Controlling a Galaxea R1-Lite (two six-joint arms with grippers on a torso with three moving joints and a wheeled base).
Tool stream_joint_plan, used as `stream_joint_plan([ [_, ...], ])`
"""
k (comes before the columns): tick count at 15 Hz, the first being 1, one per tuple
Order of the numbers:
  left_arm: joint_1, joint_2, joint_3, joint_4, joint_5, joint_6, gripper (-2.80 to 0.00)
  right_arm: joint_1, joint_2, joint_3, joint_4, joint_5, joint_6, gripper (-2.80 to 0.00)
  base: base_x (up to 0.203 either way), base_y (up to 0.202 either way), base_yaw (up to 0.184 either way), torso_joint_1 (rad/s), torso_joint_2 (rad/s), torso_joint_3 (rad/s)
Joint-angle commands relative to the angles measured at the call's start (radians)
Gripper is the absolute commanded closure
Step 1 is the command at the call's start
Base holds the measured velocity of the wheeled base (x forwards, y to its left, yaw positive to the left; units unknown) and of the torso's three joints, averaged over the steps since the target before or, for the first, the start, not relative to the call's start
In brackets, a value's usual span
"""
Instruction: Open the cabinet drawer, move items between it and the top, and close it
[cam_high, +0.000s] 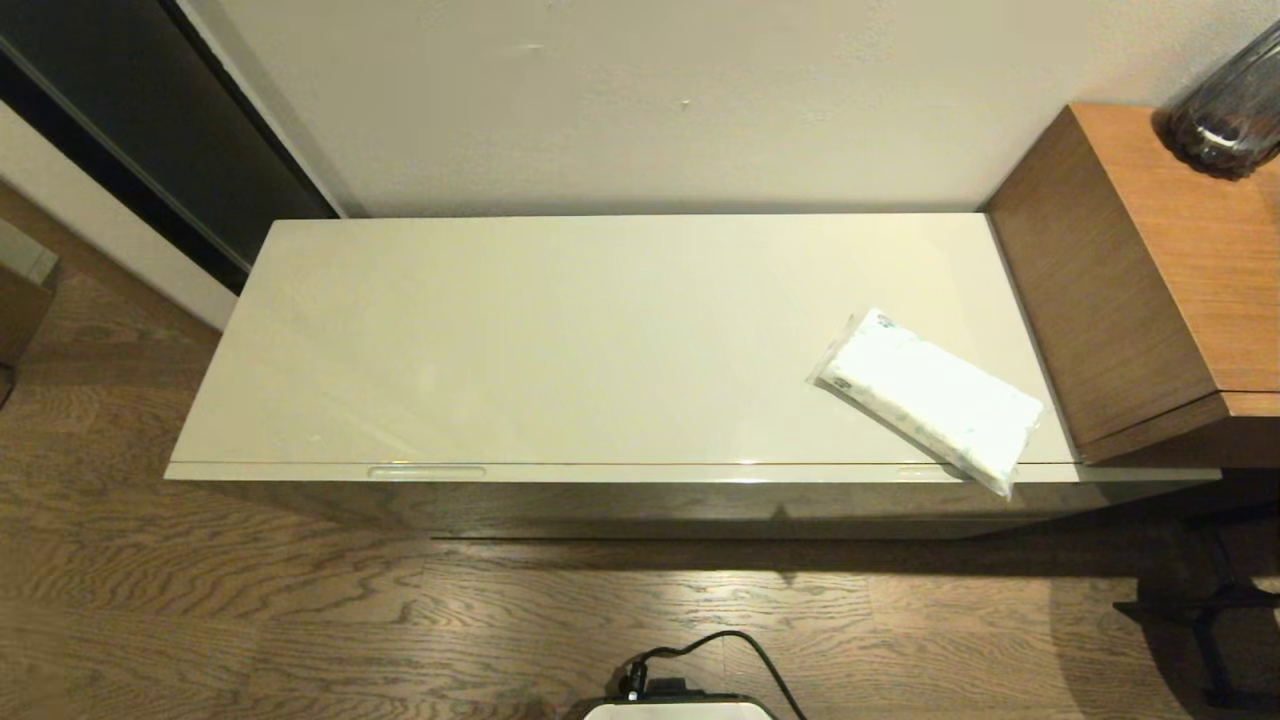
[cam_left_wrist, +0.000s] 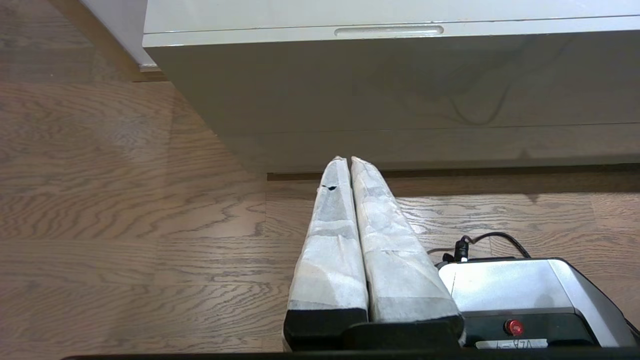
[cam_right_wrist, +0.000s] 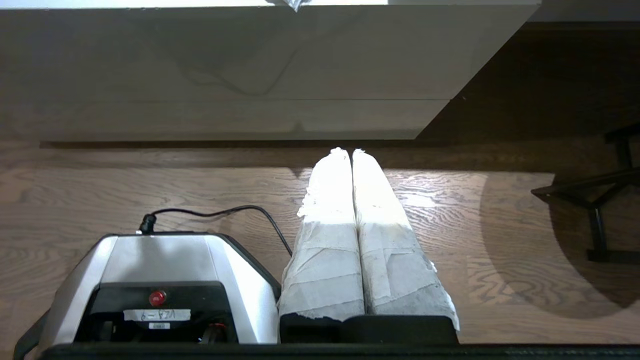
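The glossy cream top (cam_high: 560, 340) spans the low cabinet. A white soft tissue pack (cam_high: 930, 397) lies on its right end, one corner hanging over the front edge. The drawer (cam_high: 640, 472) is shut, and a slim handle strip (cam_high: 426, 471) shows in its cream front edge; the same handle strip (cam_left_wrist: 389, 31) appears in the left wrist view. My left gripper (cam_left_wrist: 346, 160) hangs low over the floor before the cabinet front, shut and empty. My right gripper (cam_right_wrist: 346, 151) is likewise shut and empty, low by the cabinet's right part. Slippers and tape roll are out of view.
A brown wooden unit (cam_high: 1150, 280) adjoins the cabinet's right end, with a dark glass vase (cam_high: 1230, 110) on it. A black stand (cam_right_wrist: 595, 200) is on the floor at right. My base (cam_high: 680, 705) with its cable sits in front. Wood floor lies all around.
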Motion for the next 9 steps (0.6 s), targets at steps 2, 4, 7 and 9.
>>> stream_joint_plan([
  [2, 0.000, 0.001, 0.000, 0.000, 0.000, 0.000, 0.00, -0.001, 0.003, 0.000, 0.001, -0.002, 0.009, 0.00, 0.000, 0.000, 0.000, 0.000, 0.00, 0.000],
  [4, 0.000, 0.000, 0.000, 0.000, 0.000, 0.000, 0.00, 0.000, 0.003, -0.001, 0.001, -0.001, 0.009, 0.00, 0.000, 0.000, 0.000, 0.000, 0.00, 0.000],
  [7, 0.000, 0.000, 0.000, 0.000, 0.000, 0.000, 0.00, 0.000, 0.005, -0.004, 0.004, 0.012, -0.052, 0.00, 0.000, 0.000, 0.000, 0.000, 0.00, 0.000],
  [9, 0.000, 0.000, 0.000, 0.000, 0.000, 0.000, 0.00, 0.000, 0.005, -0.004, 0.004, 0.015, -0.061, 0.00, 0.000, 0.000, 0.000, 0.000, 0.00, 0.000],
])
